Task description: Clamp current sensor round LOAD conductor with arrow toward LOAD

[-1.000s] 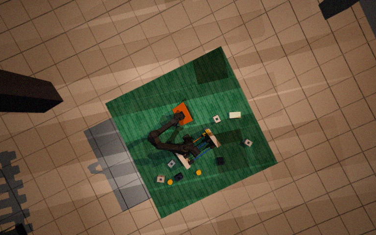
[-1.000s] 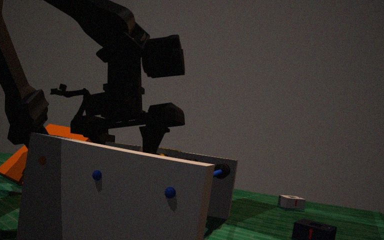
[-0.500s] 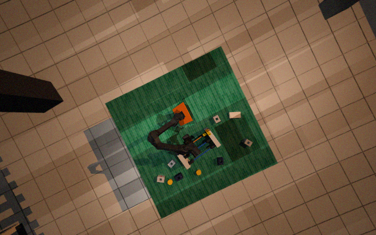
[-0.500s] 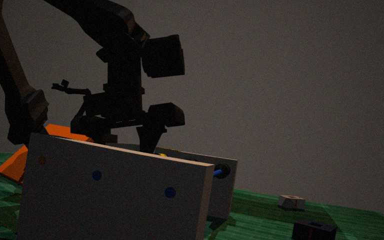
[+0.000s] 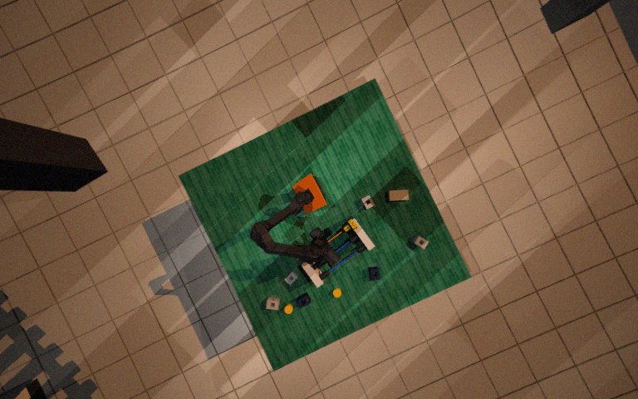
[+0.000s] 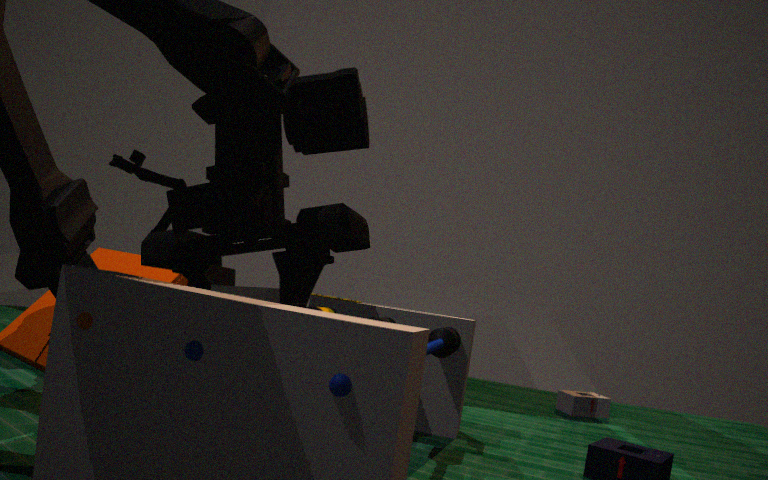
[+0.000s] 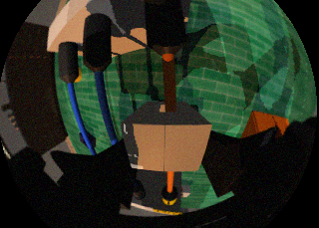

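Note:
The current sensor (image 7: 150, 145) is a pale box with dark sides, seen from above in the wrist view. It sits around the orange conductor (image 7: 169, 84) (image 5: 335, 236), which comes out at both ends. Its two top halves meet at a thin straight seam. My gripper (image 7: 164, 128) (image 6: 249, 286) is open above the sensor, one dark finger at each side. The yellow marker (image 5: 352, 224) is on the far end panel (image 5: 365, 236) by the orange conductor; its text is too small to read. The sensor's arrow and latch are not visible.
Two blue conductors (image 7: 73, 101) (image 7: 103, 104) run beside the orange one. The near end panel (image 6: 227, 368) (image 5: 311, 274) stands upright. An orange block (image 5: 317, 194), a tan block (image 5: 398, 194), yellow discs (image 5: 336, 293) (image 5: 288, 309) and several small square blocks lie around on the green mat (image 5: 362, 133).

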